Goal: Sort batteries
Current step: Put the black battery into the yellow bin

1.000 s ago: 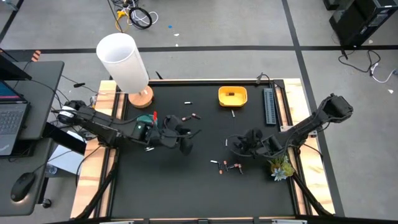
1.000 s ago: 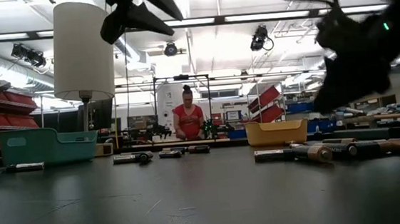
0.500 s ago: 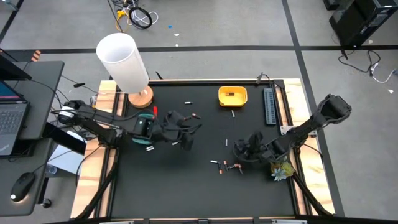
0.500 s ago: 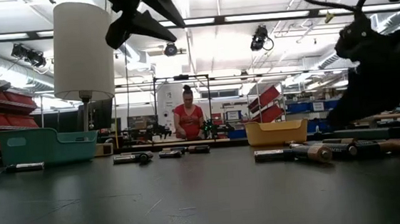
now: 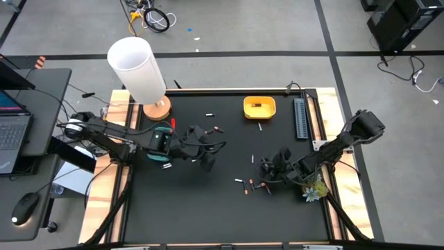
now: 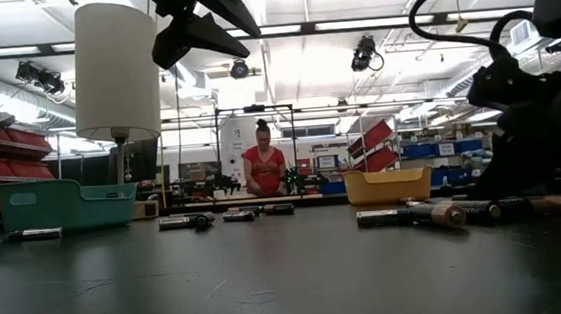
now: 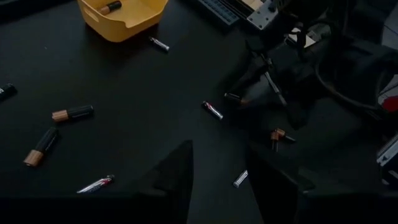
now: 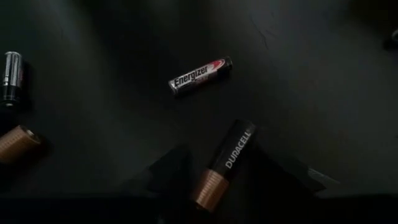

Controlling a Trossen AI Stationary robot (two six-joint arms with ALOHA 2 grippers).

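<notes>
Small batteries lie scattered on the black table, among them one at the far middle and a cluster at the near right. My right gripper is low over that cluster and open. In the right wrist view its two fingers stand on either side of a black and copper Duracell battery lying flat; an Energizer battery lies just beyond. My left gripper hangs open well above the table's middle left, with nothing between its fingers.
A yellow bin holding one battery stands at the far middle right, and a teal bin at the far left. A white lamp stands at the far left corner, a grey strip along the right edge, and a plant sprig at the near right.
My right gripper has sunk toward the table and shifted a little toward the near edge, coming down over the battery cluster at the near right. The batteries have stayed where they lay.
</notes>
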